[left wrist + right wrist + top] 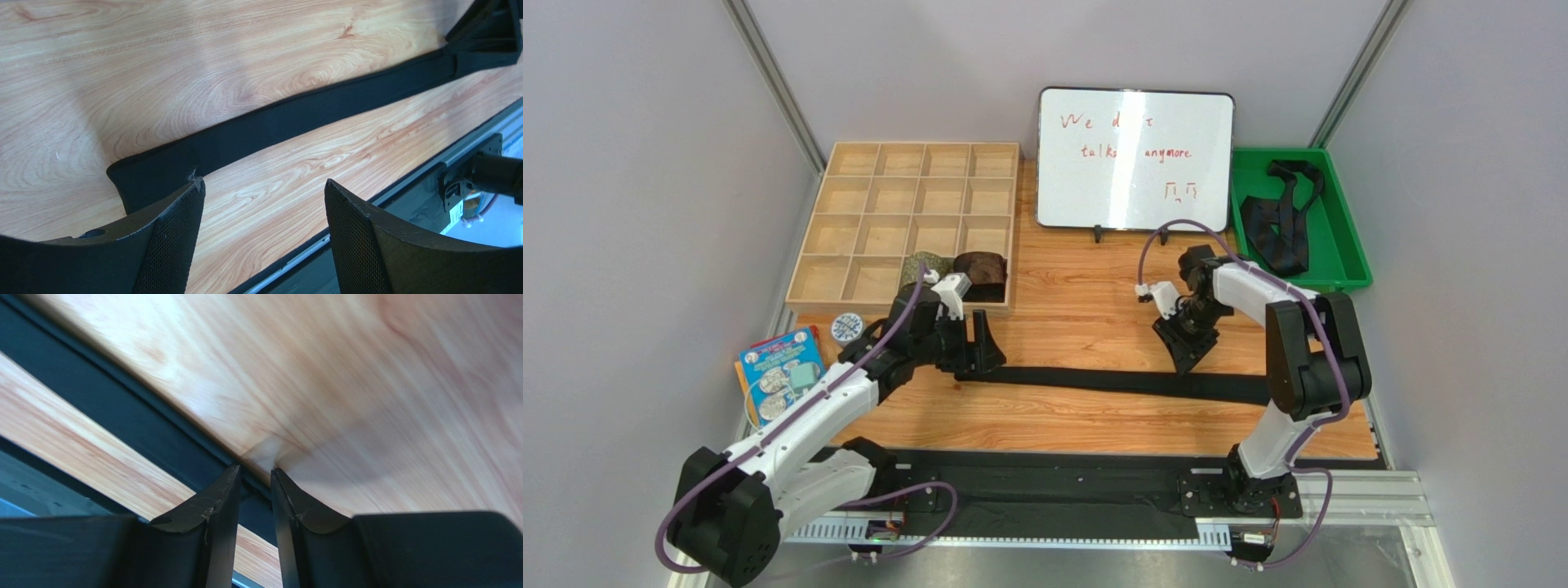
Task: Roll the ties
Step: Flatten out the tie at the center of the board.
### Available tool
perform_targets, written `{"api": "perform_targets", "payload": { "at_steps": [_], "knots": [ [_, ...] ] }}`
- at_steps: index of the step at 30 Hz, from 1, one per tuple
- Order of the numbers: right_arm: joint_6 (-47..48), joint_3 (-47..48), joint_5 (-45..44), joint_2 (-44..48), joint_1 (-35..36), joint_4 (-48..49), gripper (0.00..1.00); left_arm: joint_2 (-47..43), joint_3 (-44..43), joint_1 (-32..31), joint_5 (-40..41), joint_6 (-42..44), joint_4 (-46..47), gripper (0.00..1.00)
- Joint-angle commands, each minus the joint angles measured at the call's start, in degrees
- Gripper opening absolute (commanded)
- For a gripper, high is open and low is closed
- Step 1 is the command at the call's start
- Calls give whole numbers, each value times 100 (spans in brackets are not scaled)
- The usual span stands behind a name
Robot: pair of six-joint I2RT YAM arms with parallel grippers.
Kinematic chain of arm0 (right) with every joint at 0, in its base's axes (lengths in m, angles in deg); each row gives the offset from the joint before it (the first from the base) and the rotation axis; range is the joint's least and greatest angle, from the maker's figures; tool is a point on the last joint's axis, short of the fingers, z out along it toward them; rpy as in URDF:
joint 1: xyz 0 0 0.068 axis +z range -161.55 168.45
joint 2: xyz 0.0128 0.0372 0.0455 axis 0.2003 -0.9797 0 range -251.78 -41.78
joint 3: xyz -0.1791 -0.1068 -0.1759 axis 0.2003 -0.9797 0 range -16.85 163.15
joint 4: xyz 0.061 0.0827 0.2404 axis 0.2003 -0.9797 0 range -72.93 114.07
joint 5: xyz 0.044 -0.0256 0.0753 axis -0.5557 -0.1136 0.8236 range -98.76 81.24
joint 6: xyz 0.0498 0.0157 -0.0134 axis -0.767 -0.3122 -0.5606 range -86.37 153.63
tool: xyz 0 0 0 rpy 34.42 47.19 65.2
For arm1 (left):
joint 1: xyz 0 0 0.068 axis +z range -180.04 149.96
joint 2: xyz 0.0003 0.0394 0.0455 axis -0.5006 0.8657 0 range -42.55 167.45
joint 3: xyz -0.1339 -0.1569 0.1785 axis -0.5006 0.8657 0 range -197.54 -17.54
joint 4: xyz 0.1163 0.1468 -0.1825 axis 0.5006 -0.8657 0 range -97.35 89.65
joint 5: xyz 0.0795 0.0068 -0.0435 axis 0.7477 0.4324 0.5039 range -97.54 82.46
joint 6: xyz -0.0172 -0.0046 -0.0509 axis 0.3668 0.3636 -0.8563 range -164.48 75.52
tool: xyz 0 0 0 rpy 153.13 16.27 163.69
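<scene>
Lying flat: matte black tie [1112,381] | left pincer [264,185] wide | right pincer [255,471] narrow, perhaps pinching it

On the table [1075,319], across its middle from left to right: one flat tie [1112,381]. Over that strip's left end, the left pincer [974,358]; at its far edge right of centre, the right pincer [1189,358]. Behind, at far left, a compartment box [821,218], with two coiled ties [925,265] side by side in the near row's two rightmost cells. Right of the box, upright, a whiteboard [1134,159]; further right, a bin [1326,239] holding loose ties [1277,221]. Before the box's near left corner, a booklet [781,368], just beside a small disc [847,326].
</scene>
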Motion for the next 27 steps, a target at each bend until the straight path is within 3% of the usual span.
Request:
{"api": "perform_targets", "payload": {
  "at_steps": [1, 7, 11, 14, 19, 27],
  "knots": [
    [840, -188, -916, -307, -529, 662, 30, 197, 96, -131, 299, -496, 551, 77],
    [1262, 163, -785, -256, -1076, 418, 35, 391, 61, -438, 414, -733, 823, 75],
    [1412, 357, -144, 681, -1217, -793, 43, 382, 69, -633, 484, -830, 841, 75],
    [1482, -11, -273, 1289, -1164, -1086, 48, 356, 69, -650, 510, -804, 823, 75],
    [1404, -680, -705, 1345, -945, -525, 49, 408, 113, -685, 572, -917, 762, 77],
    [1183, -715, -1302, 343, -926, 547, 46, 575, 17, -694, 713, -777, 674, 79]
  ]
}}
